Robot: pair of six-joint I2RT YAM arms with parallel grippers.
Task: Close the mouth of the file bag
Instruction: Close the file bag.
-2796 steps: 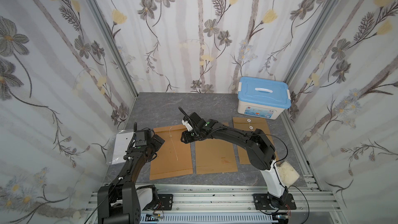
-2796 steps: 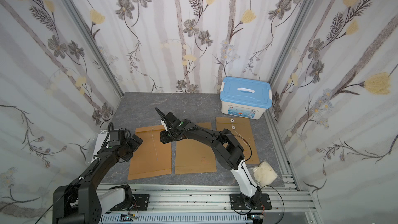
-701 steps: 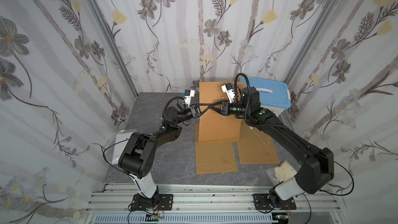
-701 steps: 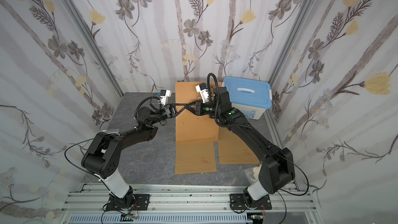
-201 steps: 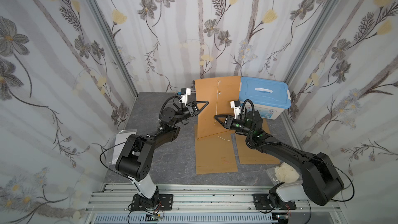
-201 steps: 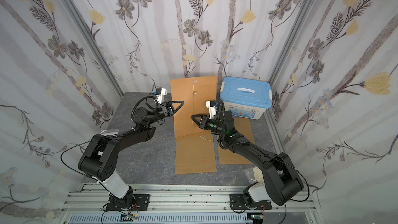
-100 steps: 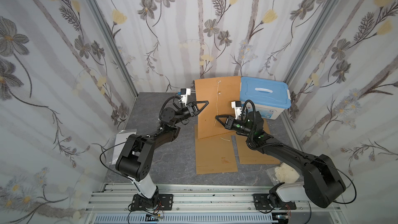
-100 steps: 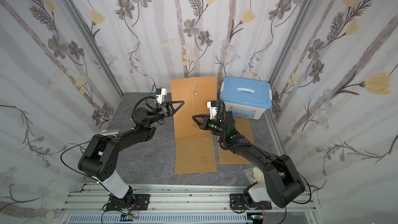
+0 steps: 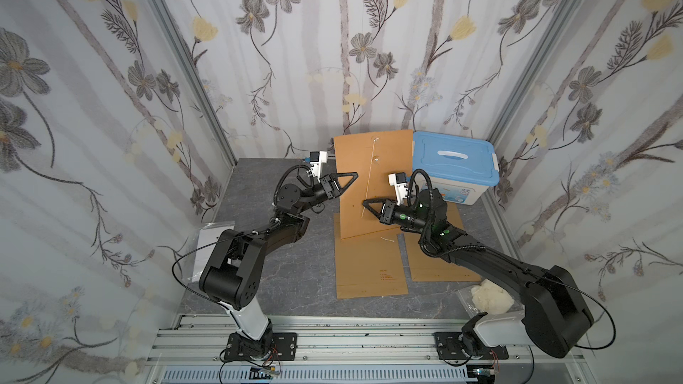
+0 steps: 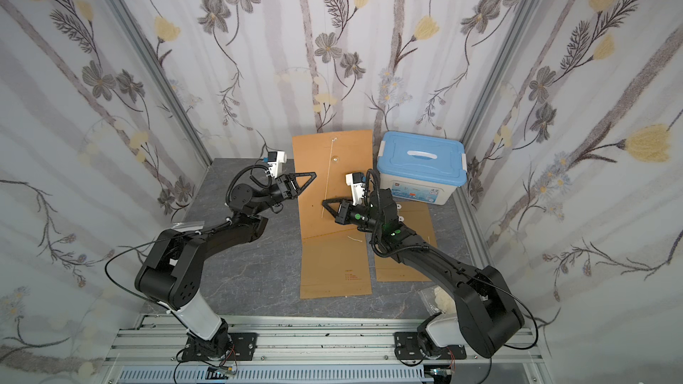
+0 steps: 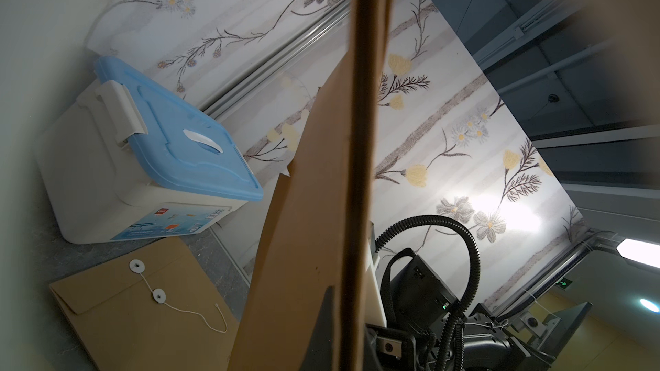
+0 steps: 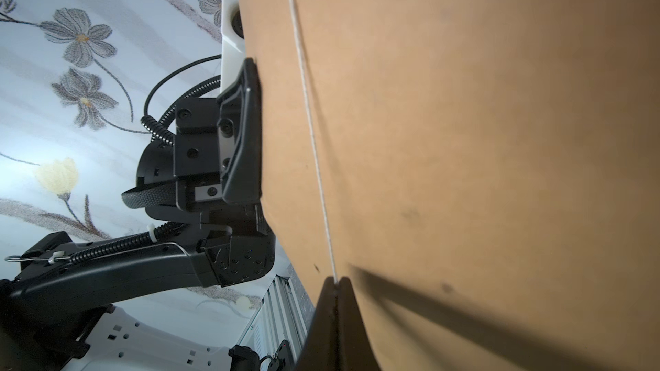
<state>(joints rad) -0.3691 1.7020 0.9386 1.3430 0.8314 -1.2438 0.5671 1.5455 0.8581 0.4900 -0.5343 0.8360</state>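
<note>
Where the file bag [image 9: 395,156] is: upright, edge clamped in the left gripper [image 9: 354,176].
Right gripper [image 12: 335,281]: pinched shut on the string [image 12: 313,137], beside the bag's face.
Risk: a hard tug drags the bag from the left grip.
Hidden: whether the mouth [image 9: 391,134], above the right gripper, is folded shut; probably not.

The file bag [image 9: 391,153], earlier flat, now stands upright beside the blue-lidded box [image 9: 452,164]; the right gripper [image 9: 364,203] has closed (fully) on its string [image 9: 370,175].

Matt brown paper file bag [image 9: 391,153]
</note>
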